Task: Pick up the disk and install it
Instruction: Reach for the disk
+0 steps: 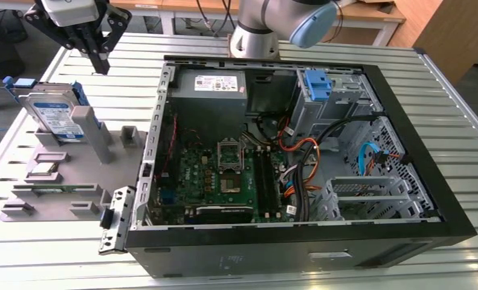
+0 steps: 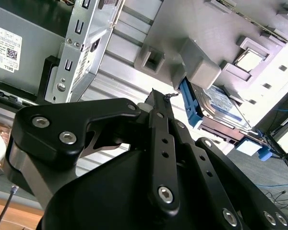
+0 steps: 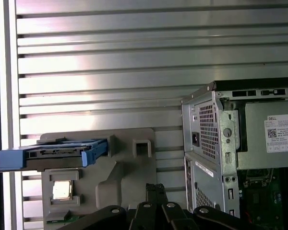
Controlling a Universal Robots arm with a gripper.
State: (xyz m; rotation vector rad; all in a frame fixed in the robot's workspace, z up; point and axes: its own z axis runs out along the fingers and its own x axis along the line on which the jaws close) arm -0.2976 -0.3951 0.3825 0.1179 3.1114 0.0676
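Above the exterior view's left side of the slatted table (image 1: 138, 72), the gripper (image 1: 101, 65) hangs with its fingers pressed together, holding nothing. Just below and in front of it, not touching it, the disk (image 1: 55, 115) stands on edge in a slot of the grey fixture (image 1: 86, 181).

The exterior view gives the disk's labelled face. The first wrist view gives the disk (image 3: 53, 154) edge-on, a blue rail along its side, with a chip (image 3: 62, 190) seated in the fixture near it. The second wrist view catches the disk (image 2: 221, 103) past the closed fingertips (image 2: 159, 103), partly behind a grey post.

Past the fixture, a narrow strip of slats parts it from the open computer case (image 1: 303, 248). Deeper in, the power-supply box (image 1: 210, 84) and a blue bracket (image 1: 319, 84) sit along the case's far wall. Bare slats run wide beyond the fixture's far edge.
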